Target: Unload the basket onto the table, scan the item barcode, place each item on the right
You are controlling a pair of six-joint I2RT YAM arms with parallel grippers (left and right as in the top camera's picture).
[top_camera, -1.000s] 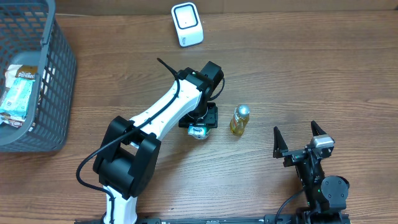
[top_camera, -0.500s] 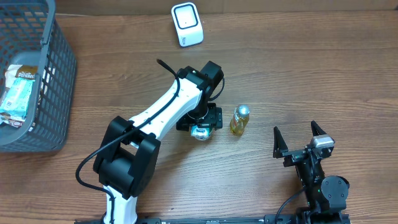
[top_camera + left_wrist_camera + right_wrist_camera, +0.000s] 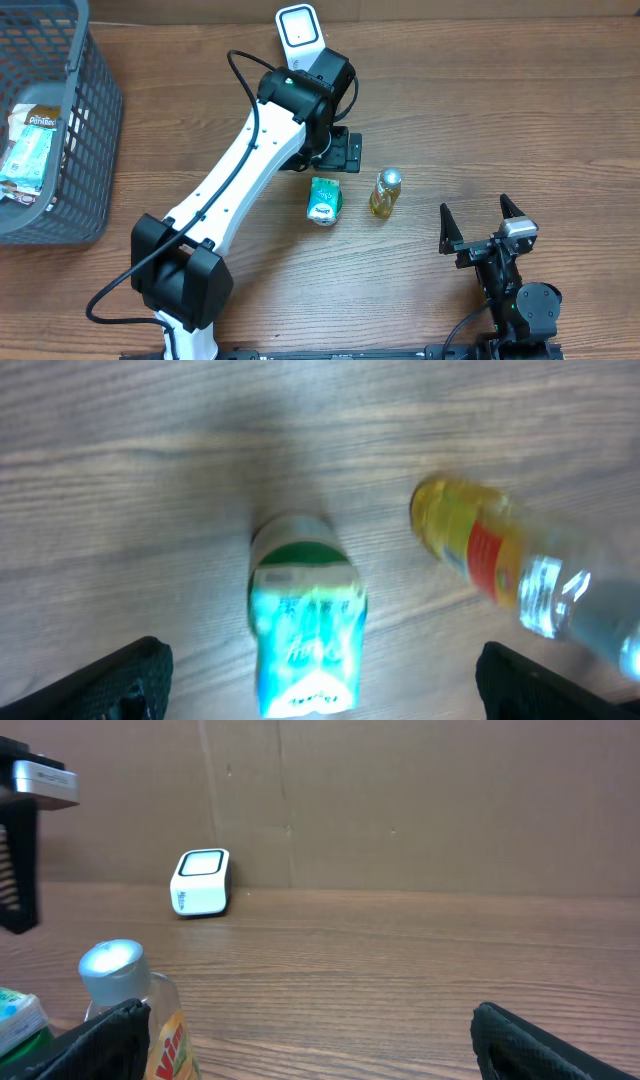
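A small teal and green carton (image 3: 323,200) rests on the wooden table, free of any grip. My left gripper (image 3: 338,155) hangs above and just behind it, open. In the left wrist view the carton (image 3: 305,625) shows below, between the wide-apart black fingertips (image 3: 130,680) of the left gripper (image 3: 320,665), which do not touch it. The white barcode scanner (image 3: 301,38) stands at the table's far edge. My right gripper (image 3: 480,226) is open near the front right and holds nothing. Its wrist view shows the scanner (image 3: 202,882) far off.
A yellow bottle with a silver cap (image 3: 386,192) stands right of the carton, also in the left wrist view (image 3: 480,550). A grey mesh basket (image 3: 95,120) with a packet inside sits at the far left.
My left gripper has opened, let go of the carton and drawn up and back toward the scanner. The carton now sits alone on the table. The right arm has not moved.
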